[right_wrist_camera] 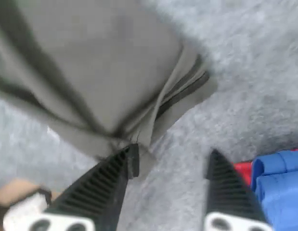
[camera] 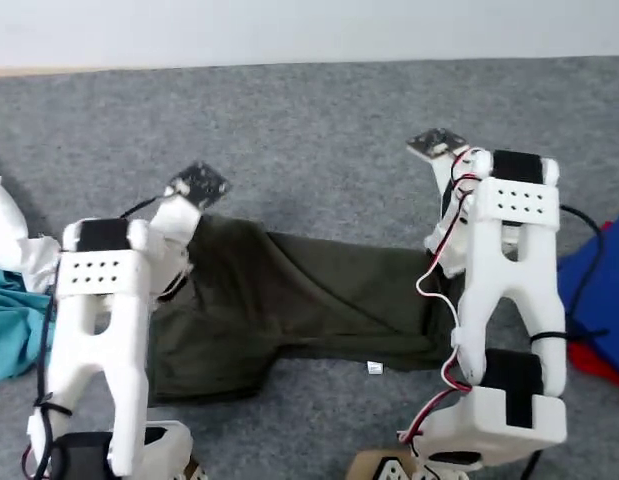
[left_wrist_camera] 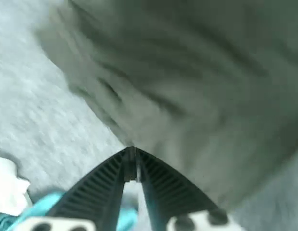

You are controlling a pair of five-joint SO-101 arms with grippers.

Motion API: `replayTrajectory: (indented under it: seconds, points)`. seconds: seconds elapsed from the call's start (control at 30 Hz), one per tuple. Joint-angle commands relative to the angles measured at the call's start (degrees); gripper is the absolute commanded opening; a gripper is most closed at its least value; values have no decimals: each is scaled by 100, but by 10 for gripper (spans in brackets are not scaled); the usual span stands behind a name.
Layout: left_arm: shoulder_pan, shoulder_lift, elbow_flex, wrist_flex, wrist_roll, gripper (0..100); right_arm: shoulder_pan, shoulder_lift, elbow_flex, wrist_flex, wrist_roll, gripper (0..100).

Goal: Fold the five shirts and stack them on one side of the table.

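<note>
An olive shirt [camera: 289, 310] lies spread and creased across the middle of a grey table [camera: 309, 130], between two white robot arms. The left gripper [left_wrist_camera: 132, 156] has its ribbed black jaws pressed together, tips above the shirt's near edge; whether any cloth is caught between them cannot be told. The fabric spreads away beyond those tips. To the outer side of this gripper, off the olive shirt, lie a crumpled white cloth [camera: 9, 230] and a teal shirt [camera: 9, 320]. The right gripper [right_wrist_camera: 173, 159] has its jaws apart: one fingertip [right_wrist_camera: 131, 159] hovers above the shirt's folded corner, and the other hangs over bare table just beside it. Outward of that free finger, near the gripper but apart from the olive shirt, lie a blue shirt [right_wrist_camera: 278, 178] and a red shirt [right_wrist_camera: 242, 168], touching each other. A small white tag [camera: 374, 368] shows at the olive shirt's hem, between the two arm bases.
</note>
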Motion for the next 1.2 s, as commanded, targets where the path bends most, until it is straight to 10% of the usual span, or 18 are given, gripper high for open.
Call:
replayTrajectory:
  seconds: [0.0, 0.43, 1.17]
  points:
    - [308, -9, 119, -1143, 1020, 3, -207, -251, -246, -514, -475, 45]
    - [352, 1688, 752, -2954, 1442, 3, -602, 1288, -229, -1015, -791, 9]
    - [387, 3033, -585, -1996, 1451, 2, 567, 2176, -229, -2580, -774, 9]
